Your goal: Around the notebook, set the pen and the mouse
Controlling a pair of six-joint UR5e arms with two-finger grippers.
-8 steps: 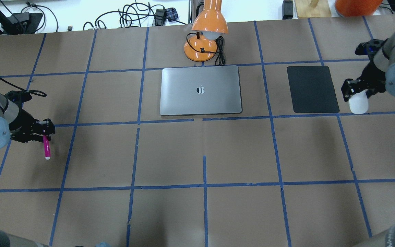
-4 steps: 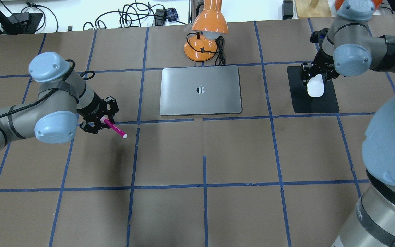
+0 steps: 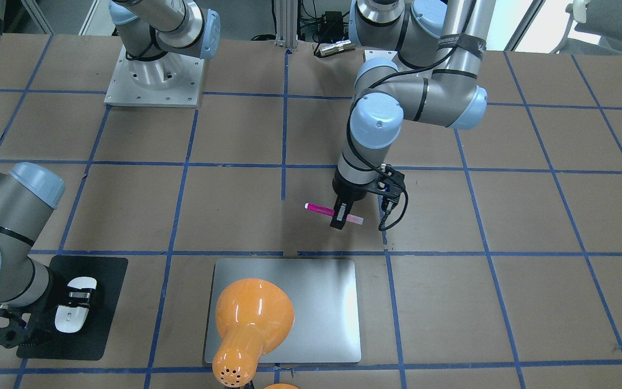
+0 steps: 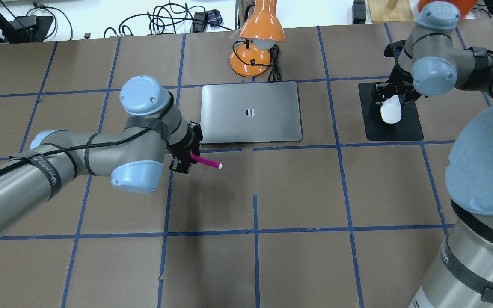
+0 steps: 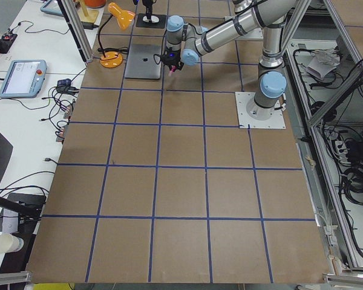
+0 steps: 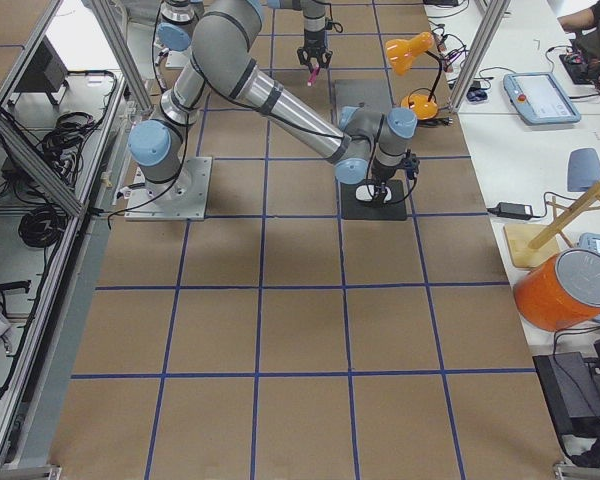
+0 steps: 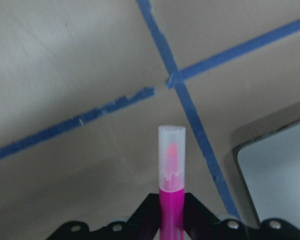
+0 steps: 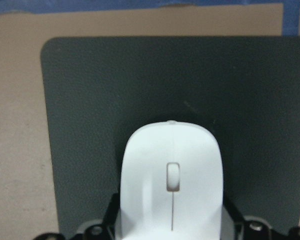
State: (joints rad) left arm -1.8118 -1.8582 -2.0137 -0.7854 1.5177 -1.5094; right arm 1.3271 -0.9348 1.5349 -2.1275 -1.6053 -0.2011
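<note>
— Where's the pen (image 4: pixel 206 161)?

— Clamped by its magenta barrel in the left gripper (image 4: pixel 186 160). It lies level with the capped end poking out, just off the notebook's (image 4: pixel 250 113) near left corner.

— How will it handle?

— It's light, stiff, slick plastic. Being round, it'll likely roll once released, so I'd keep the hold mid-barrel.

— And the mouse (image 4: pixel 391 111)?

— The right gripper (image 3: pixel 80 295) has its fingers closed on the flanks, over the black mat (image 4: pixel 405 130) (well to the notebook's right). Whether it touches the mat, I can't quite tell. The smooth domed shell looks slippery, so I'd pinch it gently at the low sides.
</note>
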